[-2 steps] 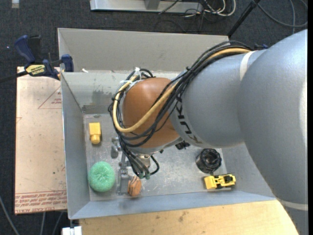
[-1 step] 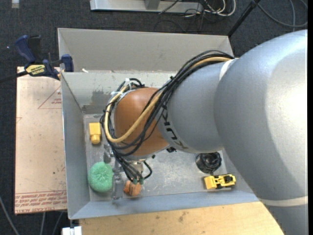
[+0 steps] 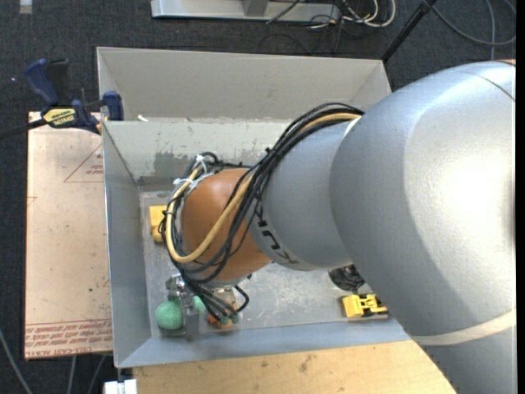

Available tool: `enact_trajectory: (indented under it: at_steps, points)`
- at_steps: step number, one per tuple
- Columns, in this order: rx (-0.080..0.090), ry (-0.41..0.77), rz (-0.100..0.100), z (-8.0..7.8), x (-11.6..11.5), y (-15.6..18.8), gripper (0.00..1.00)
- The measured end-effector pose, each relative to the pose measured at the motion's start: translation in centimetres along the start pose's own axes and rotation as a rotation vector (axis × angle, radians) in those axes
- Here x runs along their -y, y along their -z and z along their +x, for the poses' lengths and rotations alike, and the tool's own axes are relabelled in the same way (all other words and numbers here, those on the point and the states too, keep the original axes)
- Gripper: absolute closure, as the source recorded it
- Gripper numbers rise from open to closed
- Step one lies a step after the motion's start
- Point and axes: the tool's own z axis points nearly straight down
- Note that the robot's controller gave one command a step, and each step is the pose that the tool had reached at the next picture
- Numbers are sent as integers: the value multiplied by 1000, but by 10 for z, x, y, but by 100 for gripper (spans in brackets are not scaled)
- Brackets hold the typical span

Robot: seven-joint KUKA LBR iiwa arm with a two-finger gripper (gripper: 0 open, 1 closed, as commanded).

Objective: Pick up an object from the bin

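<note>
My gripper (image 3: 189, 302) is down in the bin's near left corner, under the arm's wrist. A green ball (image 3: 169, 317) lies against its left side, close to the bin's front wall. A small orange thing (image 3: 223, 319) sits just right of the gripper, partly hidden by cables. Whether either one touches the gripper I cannot tell.
A yellow block (image 3: 156, 222) lies by the left wall, half covered by the wrist. A yellow toy (image 3: 363, 305) and a dark thing (image 3: 348, 278) lie near the front right. The arm covers most of the bin floor.
</note>
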Motion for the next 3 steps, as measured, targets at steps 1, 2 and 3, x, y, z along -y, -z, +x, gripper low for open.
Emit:
enact_trajectory:
  at_steps: [1, 2, 3]
  points:
    - [0, 0, 0, 0, 0, 0, 100]
    - [-7, 5, 2, -10, 2, 50, 100]
    - [11, -17, -1, -33, 10, 60, 100]
